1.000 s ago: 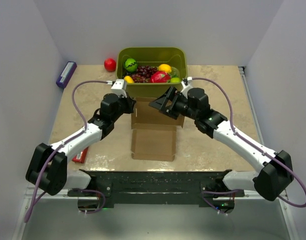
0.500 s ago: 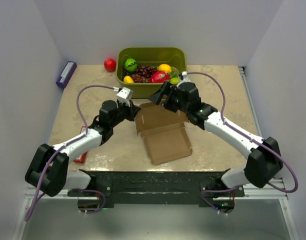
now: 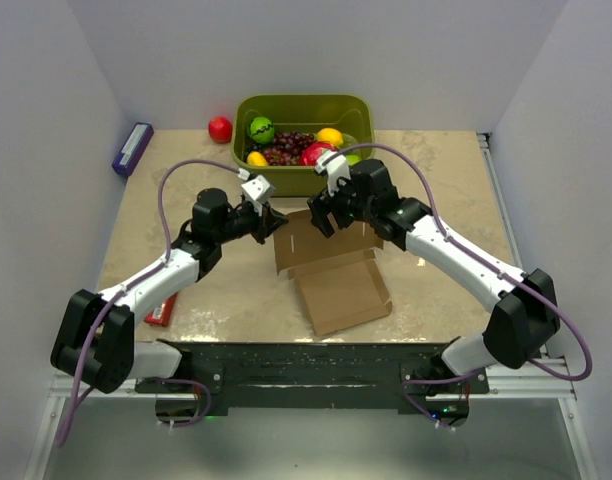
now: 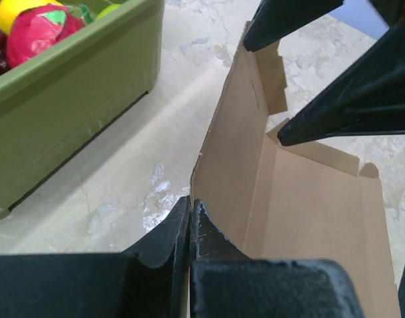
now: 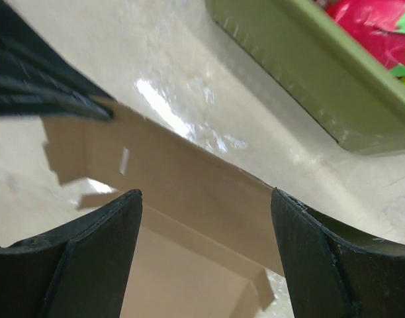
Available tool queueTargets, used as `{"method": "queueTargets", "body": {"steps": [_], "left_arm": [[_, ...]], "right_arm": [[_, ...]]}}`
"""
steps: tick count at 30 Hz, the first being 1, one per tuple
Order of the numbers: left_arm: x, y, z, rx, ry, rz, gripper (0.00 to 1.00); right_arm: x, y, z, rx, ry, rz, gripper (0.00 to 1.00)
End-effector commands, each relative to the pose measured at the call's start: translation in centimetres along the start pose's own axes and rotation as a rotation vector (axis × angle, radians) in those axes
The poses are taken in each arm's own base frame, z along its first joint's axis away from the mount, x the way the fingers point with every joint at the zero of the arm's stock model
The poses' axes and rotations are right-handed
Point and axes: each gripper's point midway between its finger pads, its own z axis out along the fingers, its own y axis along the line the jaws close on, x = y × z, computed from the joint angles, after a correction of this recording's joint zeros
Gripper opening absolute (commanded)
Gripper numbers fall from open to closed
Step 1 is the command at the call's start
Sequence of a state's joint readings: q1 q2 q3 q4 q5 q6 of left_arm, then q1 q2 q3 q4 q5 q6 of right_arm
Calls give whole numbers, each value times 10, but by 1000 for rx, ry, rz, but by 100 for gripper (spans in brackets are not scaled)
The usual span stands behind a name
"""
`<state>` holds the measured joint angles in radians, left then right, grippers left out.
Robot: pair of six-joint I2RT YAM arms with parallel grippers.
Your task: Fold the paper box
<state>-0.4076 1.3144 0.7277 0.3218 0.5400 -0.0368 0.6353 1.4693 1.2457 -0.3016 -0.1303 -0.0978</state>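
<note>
Top external view: we see the paper box (image 3: 331, 275) lying open on the table (image 3: 436, 170), just near of the green tub (image 3: 304, 105) and between the two arms, its large panel flat and turned at an angle. The left gripper (image 3: 271, 222) is at the box's far left corner, and the right gripper (image 3: 321, 215) hangs over the far edge beside it.

From the left wrist, we find the left gripper (image 4: 190, 212) clenched on the thin edge of the raised far flap of the paper box (image 4: 308, 212), jaws pressed together with the cardboard between them. The green tub (image 4: 70, 112) sits to its left.

From the right wrist, we see the right gripper (image 5: 204, 199) released, its fingers (image 5: 90, 265) spread wide above the upright far flap of the paper box (image 5: 189, 179), grasping nothing.

A red fruit (image 3: 220, 129) lies left of the tub, a purple pack (image 3: 133, 148) by the left wall, and a red pack (image 3: 161, 310) under the left arm.
</note>
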Motion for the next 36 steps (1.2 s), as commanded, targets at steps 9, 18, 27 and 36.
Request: {"method": "queueTargets", "body": {"steps": [9, 18, 27, 36], "left_arm": [[-21, -15, -1, 151, 10, 96, 0], [-22, -21, -1, 200, 26, 98, 0], [-28, -26, -2, 229, 35, 102, 0], [-38, -22, 1, 227, 35, 119, 0]], "right_arm": [[-23, -10, 4, -125, -118, -376, 79], [-14, -20, 8, -209, -89, -417, 71], [-3, -16, 25, -286, -23, -429, 61], [7, 5, 18, -392, -35, -392, 35]]}}
